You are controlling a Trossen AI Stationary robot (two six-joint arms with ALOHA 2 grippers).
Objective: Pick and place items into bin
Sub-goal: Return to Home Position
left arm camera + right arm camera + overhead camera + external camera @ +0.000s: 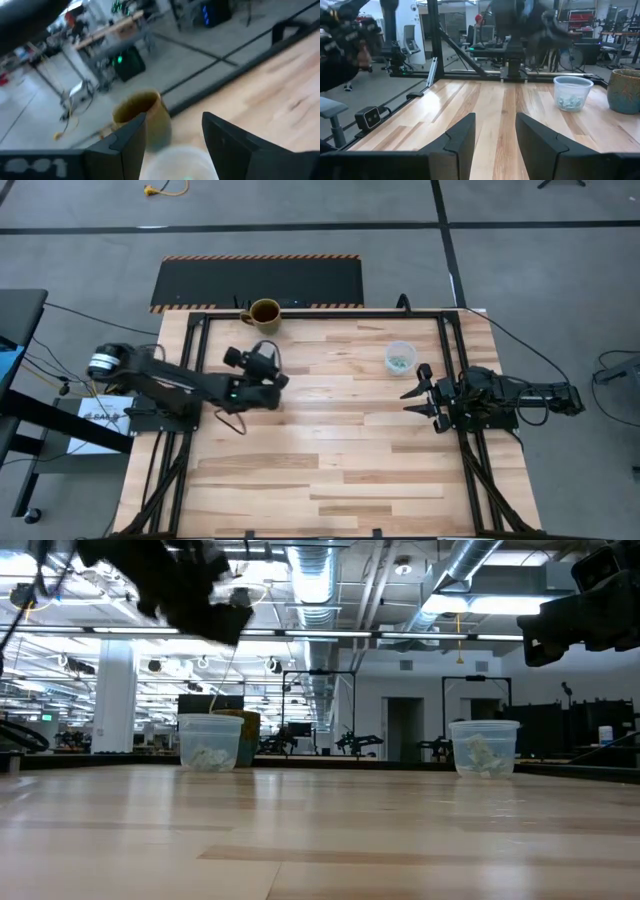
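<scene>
Apparently not done: the left arm is still moving
Left gripper (175,122) hovers part open and empty over the left bin (210,719); right gripper (495,119), part open too, waits at its side; items (483,755) lie in that and the right bin (484,723)

Setting is reading as a robotics lab inside a large open industrial hall. Left arm (180,385) and right arm (510,395) are sitting at opposite sides of a wood-block table (330,450) ringed by a black metal frame (455,360). Grey floor (540,270) is carrying dark tape lines, a hazard-striped mat (258,280) and a loose yellow cable (165,190). Bare ducts (318,585) and strip lights are running under an open ceiling beside a white column (113,690). Beyond the table, a workbench (107,30), a computer case (127,67) glowing green and an office chair (411,37) are showing
</scene>
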